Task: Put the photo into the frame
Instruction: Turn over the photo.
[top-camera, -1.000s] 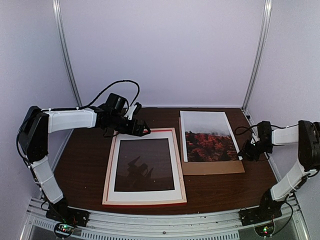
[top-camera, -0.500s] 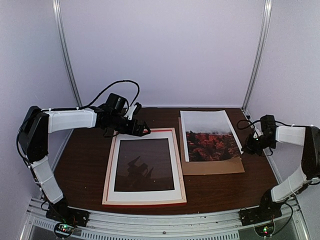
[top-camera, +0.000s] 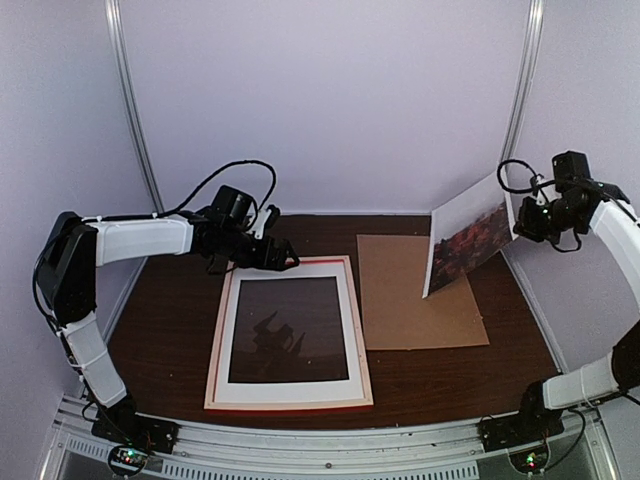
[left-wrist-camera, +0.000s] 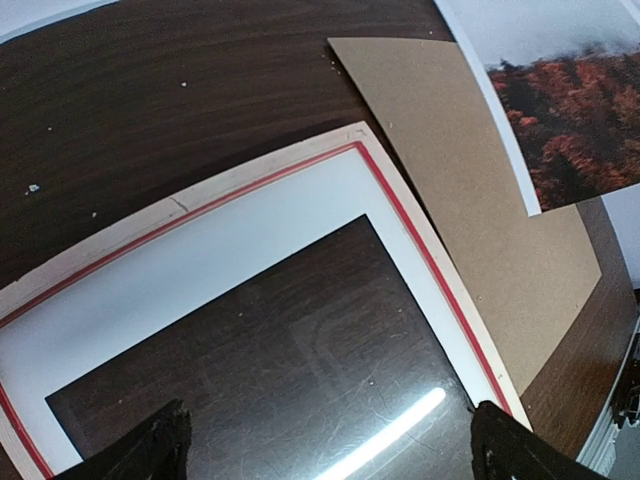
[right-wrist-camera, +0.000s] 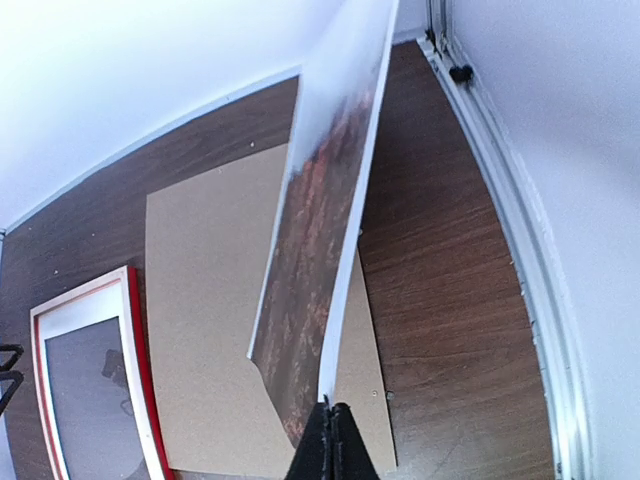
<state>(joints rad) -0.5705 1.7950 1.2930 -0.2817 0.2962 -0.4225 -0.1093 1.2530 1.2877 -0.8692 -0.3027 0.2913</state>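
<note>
Right hand (right-wrist-camera: 330, 442) clamped on the photo's (top-camera: 468, 235) edge. The print hung tilted below and left of that hand, over the brown backing board (top-camera: 400, 310). Left hand (top-camera: 284, 262) spread wide, gripping nothing, hovering over the far rail of the frame (top-camera: 290, 406). Frame lay flat on the worktop (top-camera: 170, 330), white mat (top-camera: 290, 270) inside.

The right gripper (top-camera: 522, 214) has pinched shut on the right edge of the photo (top-camera: 467, 236) and risen toward the far right. The photo, flat on the board (top-camera: 405, 295) before, now hangs steeply tilted, only its lower left corner down by the board; the board's far part lies uncovered.
</note>
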